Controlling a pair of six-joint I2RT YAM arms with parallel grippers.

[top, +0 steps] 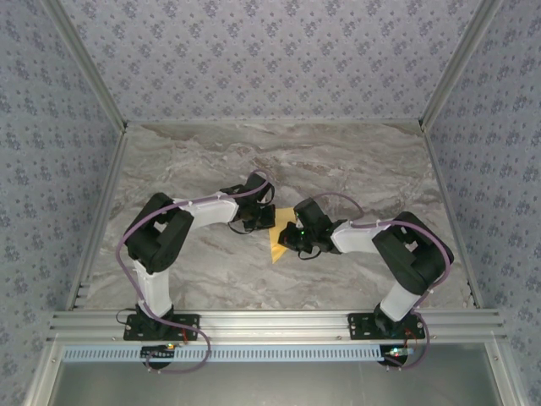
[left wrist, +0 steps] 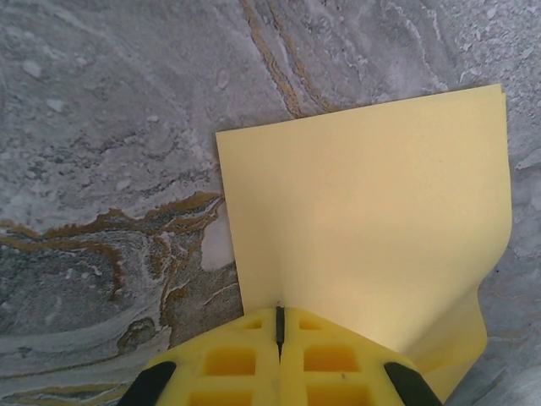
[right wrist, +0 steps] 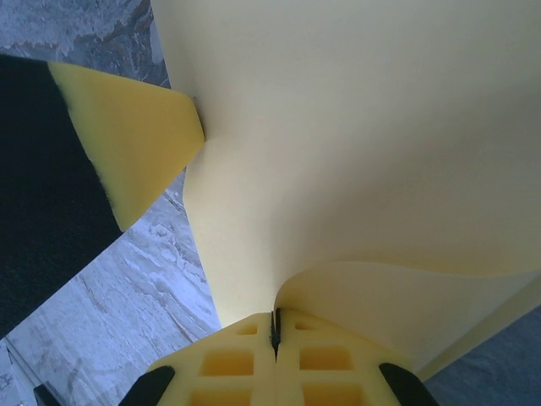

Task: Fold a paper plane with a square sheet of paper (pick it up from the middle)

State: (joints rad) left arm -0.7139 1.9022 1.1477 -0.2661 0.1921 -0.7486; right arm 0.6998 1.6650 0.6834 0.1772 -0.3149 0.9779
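Left gripper [left wrist: 279,326] and right gripper [right wrist: 275,328] are both pinching the curling square sheet of paper [left wrist: 363,220] — jaws clamped shut.

We see the square sheet of paper [left wrist: 363,228], plain yellow-orange, spreading smooth ahead of the left gripper [left wrist: 279,320], its near edge pinched between those fingers. The right gripper [right wrist: 275,328] clamps another edge, and there the sheet bows and curls away from it.
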